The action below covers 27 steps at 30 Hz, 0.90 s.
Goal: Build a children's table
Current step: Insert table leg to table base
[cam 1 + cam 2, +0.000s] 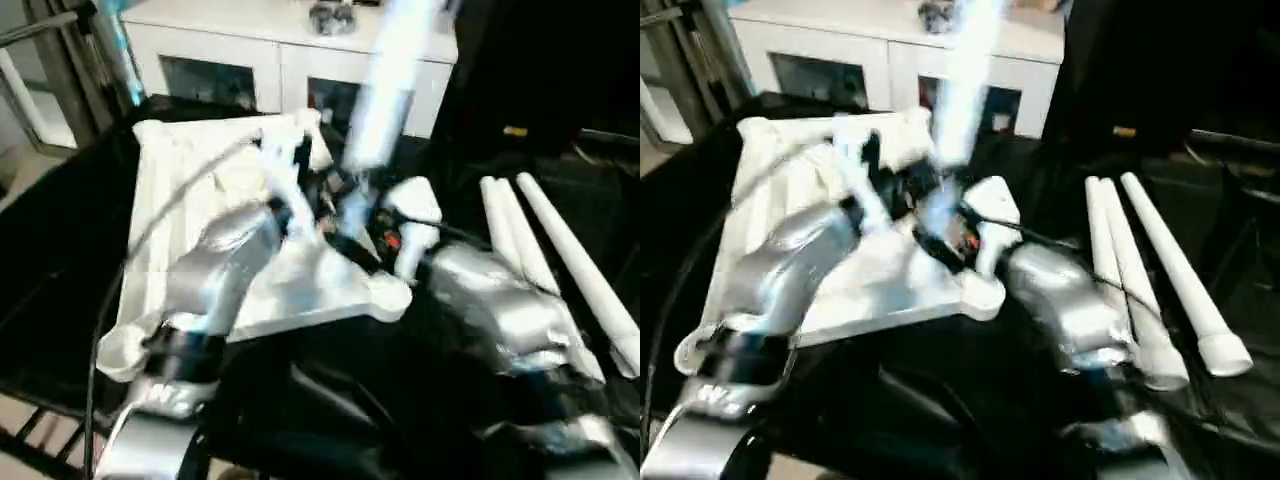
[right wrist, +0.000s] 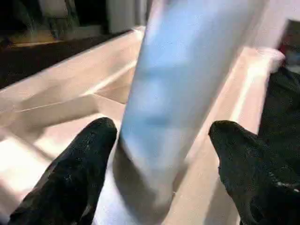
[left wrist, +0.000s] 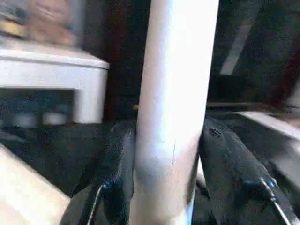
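Left gripper clamped on upright leg over tabletop; right gripper fingers apart, straddling leg, not touching.

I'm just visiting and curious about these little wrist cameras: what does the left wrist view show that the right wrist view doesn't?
Left wrist view: black fingers pressed against both sides of the upright leg, with the white cabinet behind. Right wrist view: the ribbed tabletop beneath, and fingers standing apart from the leg with gaps on both sides. Both share that same white leg, rising between each gripper's fingers.
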Tool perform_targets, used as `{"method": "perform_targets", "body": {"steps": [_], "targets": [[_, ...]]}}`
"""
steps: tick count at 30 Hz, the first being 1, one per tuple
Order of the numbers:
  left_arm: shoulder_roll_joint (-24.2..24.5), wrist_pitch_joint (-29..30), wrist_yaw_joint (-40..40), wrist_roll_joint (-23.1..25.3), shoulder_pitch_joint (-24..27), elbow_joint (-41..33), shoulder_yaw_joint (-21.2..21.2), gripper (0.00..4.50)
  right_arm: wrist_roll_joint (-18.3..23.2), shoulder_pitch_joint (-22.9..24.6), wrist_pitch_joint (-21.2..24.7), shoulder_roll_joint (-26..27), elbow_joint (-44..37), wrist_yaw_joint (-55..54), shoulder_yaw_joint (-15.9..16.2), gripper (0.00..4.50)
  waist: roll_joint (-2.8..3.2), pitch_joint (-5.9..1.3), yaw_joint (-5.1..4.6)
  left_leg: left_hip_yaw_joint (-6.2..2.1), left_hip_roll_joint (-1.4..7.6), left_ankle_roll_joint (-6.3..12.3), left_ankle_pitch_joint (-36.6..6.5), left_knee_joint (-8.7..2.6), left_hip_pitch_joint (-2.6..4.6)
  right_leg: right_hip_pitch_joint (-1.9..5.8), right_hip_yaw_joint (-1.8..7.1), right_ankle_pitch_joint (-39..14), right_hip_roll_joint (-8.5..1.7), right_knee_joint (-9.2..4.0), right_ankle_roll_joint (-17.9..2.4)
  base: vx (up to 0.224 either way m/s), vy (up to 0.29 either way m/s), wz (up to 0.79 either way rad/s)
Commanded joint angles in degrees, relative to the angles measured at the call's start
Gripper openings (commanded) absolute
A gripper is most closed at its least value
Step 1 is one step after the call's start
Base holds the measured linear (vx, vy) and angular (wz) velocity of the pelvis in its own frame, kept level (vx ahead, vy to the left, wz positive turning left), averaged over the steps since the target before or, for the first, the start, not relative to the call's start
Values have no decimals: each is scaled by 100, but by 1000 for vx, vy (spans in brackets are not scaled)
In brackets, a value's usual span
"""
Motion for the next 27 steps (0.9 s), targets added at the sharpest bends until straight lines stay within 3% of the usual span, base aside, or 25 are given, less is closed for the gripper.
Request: {"method": "perform_targets", "body": {"steps": [1,3,4,8,12,15,27], "targets": [[-69,-116,372,236,-82,-75,18,185,-92,-95,73,72,90,-257,-85,363,-90,-440,-13,-55,221,-1,-510,-388,91,293,173,-556,-364,-330,-1004,0,0,0],[-183,-199,592,344,-96,-113,37,184,-121,-152,7,256,219,-396,-70,363,-118,-445,-13,-51,224,63,-448,-383,89,292,172,-413,-366,-315,-1053,0,0,0],[-195,-210,599,362,-95,-121,20,184,-125,-165,-17,289,249,-415,-69,363,-102,-446,-19,-53,219,72,-434,-381,88,292,168,-378,-369,-306,-1085,0,0,0],[-385,-301,831,451,-17,-220,2,184,-38,-321,-161,539,612,-653,-304,363,-147,-423,-15,-42,237,56,-526,-392,112,272,171,-394,-371,-317,-1150,0,0,0],[-447,-344,1006,520,30,-281,3,184,-52,-369,-222,568,738,-691,-341,363,-170,-411,2,-41,249,29,-600,-397,124,270,175,-443,-379,-319,-1111,0,0,0],[-515,-340,1072,536,54,-333,-13,184,12,-387,-221,611,795,-625,-350,326,-212,-414,-3,-37,235,55,-546,-391,109,281,176,-368,-373,-312,-1073,0,0,0],[-605,-230,1098,487,103,-406,-13,184,-20,-467,-414,597,985,-486,-350,229,-200,-415,-2,-43,237,35,-580,-391,113,276,176,-351,-373,-310,-1058,0,0,0]]}}
